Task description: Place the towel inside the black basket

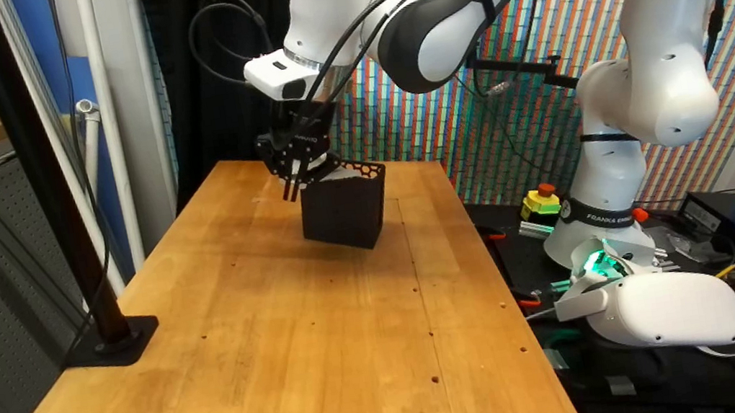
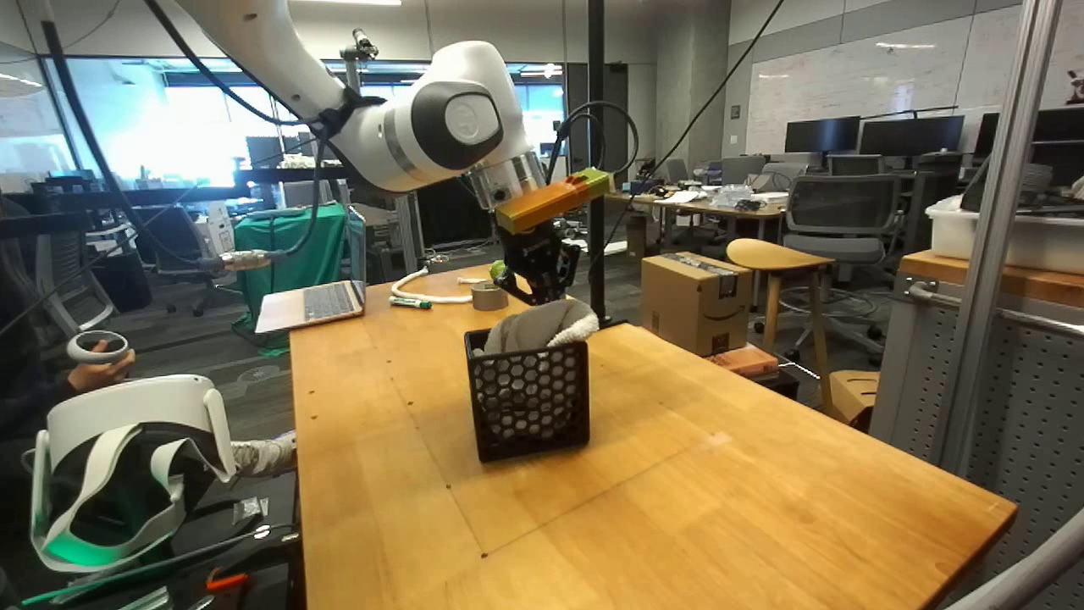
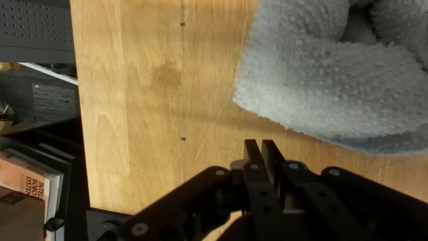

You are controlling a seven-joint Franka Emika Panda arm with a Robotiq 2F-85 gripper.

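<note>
While angled downward just beside the black basket (image 1: 343, 216), log gripper (image 3: 259, 143) as closed up, with fingers (image 3: 252, 150) drawn together to a thin slit. Directly past the tips, see wooden tabletop (image 3: 143, 110). Tag towel (image 2: 535, 329) up and right of the tips in the wrist view: grey, fluffy, with wood visible between its edge and the fingers. From an exterior view, mark towel as inside the basket, in front of gripper, bunched above the rim, partly visible through the honeycomb holes. Mark basket as upright on the tabletop, next to gripper in both exterior views; exact gap, cannot tell.

A bit farther, left of and beyond gripper in an exterior view, also on the tabletop: note roll of tape (image 2: 489, 296), green marker (image 2: 411, 302), laptop (image 2: 311, 307). Left of gripper in the wrist view, past the tabletop's edge: orange-covered book (image 3: 25, 170). Well apart in an exterior view: dark pole (image 1: 42, 171) left of gripper, red-and-yellow button (image 1: 540, 202) and white headset (image 1: 674, 310) far right. Farthest, right of and beyond gripper in an exterior view: cardboard box (image 2: 690, 301), wooden stool (image 2: 777, 254), dark monitors (image 2: 821, 134).
</note>
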